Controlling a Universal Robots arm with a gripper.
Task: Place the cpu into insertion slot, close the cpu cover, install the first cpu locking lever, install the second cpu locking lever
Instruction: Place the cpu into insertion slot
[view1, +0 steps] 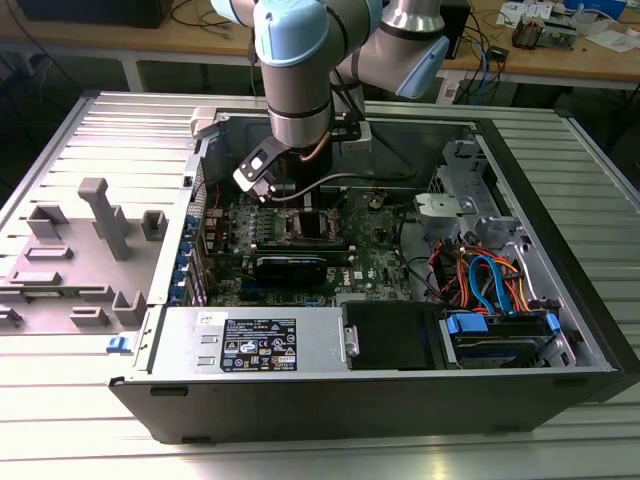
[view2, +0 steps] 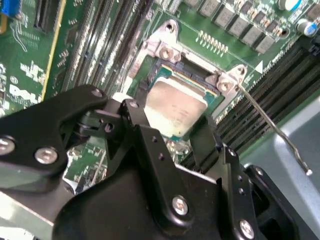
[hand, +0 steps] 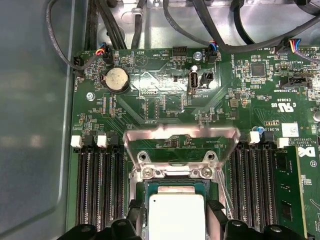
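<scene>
The cpu (hand: 177, 220) is a silver square chip seated low in the insertion slot (hand: 172, 186) of the green motherboard (hand: 150, 105). My gripper (hand: 177, 212) reaches down over it, with a black finger (hand: 136, 212) against one edge and the other finger against the opposite edge. In the second wrist view the cpu (view2: 175, 102) lies between the fingers (view2: 137, 120) of the gripper (view2: 172, 125). The cpu cover (hand: 180, 136) stands raised on its hinge behind the slot. A thin locking lever (view2: 272, 127) sticks up free beside the slot. In the exterior view the gripper (view1: 300, 208) is inside the open case.
Black memory slots (hand: 97, 185) flank the socket on both sides. A coin battery (hand: 116, 79) and cables lie beyond it. The power supply (view1: 250, 345), a drive bay with blue and orange cables (view1: 490, 285) and the case walls ring the board. A grey fixture (view1: 100, 215) stands at the exterior view's left.
</scene>
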